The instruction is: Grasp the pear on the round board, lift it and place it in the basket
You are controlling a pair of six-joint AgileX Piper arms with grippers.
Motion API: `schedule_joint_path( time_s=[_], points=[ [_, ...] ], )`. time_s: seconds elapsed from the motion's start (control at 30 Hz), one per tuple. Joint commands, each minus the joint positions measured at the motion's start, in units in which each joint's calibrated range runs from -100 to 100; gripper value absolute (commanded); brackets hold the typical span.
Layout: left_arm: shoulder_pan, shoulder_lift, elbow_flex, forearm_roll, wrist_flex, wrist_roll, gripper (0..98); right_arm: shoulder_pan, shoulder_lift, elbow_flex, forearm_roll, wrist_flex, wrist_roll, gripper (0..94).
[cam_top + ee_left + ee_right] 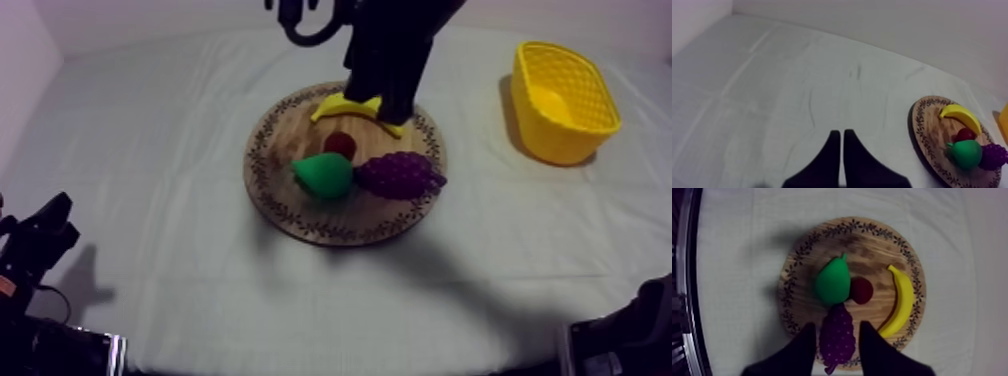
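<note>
Four fruits lie on the board (300, 215): pear (324, 174), banana (345, 105), grapes (398, 174), small red fruit (340, 144). Above it hangs the right gripper (838, 325), fingers (802, 353) spread; the left gripper (842, 132) is pressed together; the basket (560, 145) stands well apart.

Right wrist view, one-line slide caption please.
Right gripper, open, poised above the wooden board holding pear, grapes, small red fruit and banana.

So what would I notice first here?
The round wooden board in the middle, crowded with a green pear, purple grapes, a banana and a small red fruit. The right gripper hangs open over the board, and a bright yellow basket stands apart to its right.
</note>
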Motion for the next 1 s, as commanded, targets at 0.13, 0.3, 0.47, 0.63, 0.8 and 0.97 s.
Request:
schedule_joint_path(
  time_s=[0.13, 0.3, 0.47, 0.63, 0.8, 0.97],
  points=[
    [0.0, 0.0, 0.0, 0.01, 0.0, 0.0, 0.1, -0.3, 2.4, 0.4, 0.8, -0.2, -0.8, 53.4],
    [0.0, 0.0, 0.0, 0.01, 0.0, 0.0, 0.1, -0.3, 5.9, 1.5, 0.5, -1.3, -1.1, 58.3],
    [0.0, 0.0, 0.0, 0.01, 0.0, 0.0, 0.1, -0.6, 11.0, 3.8, 0.3, -4.2, -1.5, 60.3],
    [0.0, 0.0, 0.0, 0.01, 0.0, 0.0, 0.1, -1.0, 16.0, 4.6, 0.3, -7.3, -2.3, 62.2],
    [0.0, 0.0, 0.0, 0.01, 0.0, 0.0, 0.1, -1.2, 19.8, 3.6, 0.4, -9.0, -2.9, 63.5],
    [0.0, 0.0, 0.0, 0.01, 0.0, 0.0, 0.1, -0.9, 23.0, 1.7, 0.9, -10.0, -3.5, 66.0]
  ],
)
